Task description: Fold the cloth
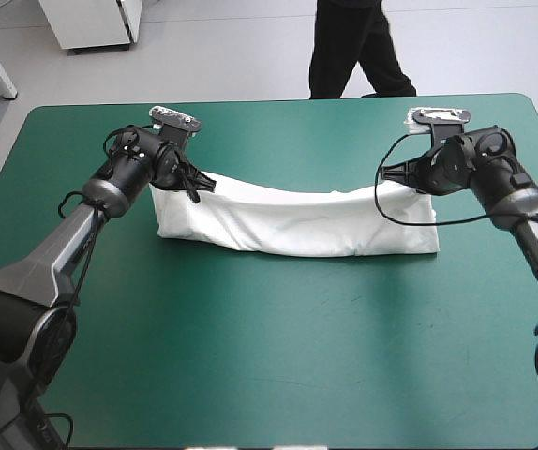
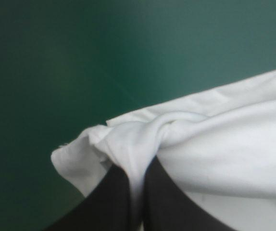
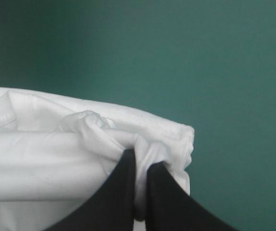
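Note:
The white T-shirt [image 1: 292, 223] hangs as a long band across the middle of the teal-green table, held up at both ends and sagging in the centre, its lower edge resting on the cover. My left gripper [image 1: 197, 183] is shut on the T-shirt's left end; in the left wrist view the black fingers [image 2: 111, 202] pinch bunched white cloth [image 2: 176, 139]. My right gripper [image 1: 410, 178] is shut on the T-shirt's right end, and in the right wrist view its fingers [image 3: 121, 192] clamp a gathered fold [image 3: 104, 134] near the hem corner.
Bare teal-green cover [image 1: 278, 356] spreads in front of the T-shirt toward the near edge. A narrower strip of cover [image 1: 297, 131] lies between the T-shirt and the table's far edge.

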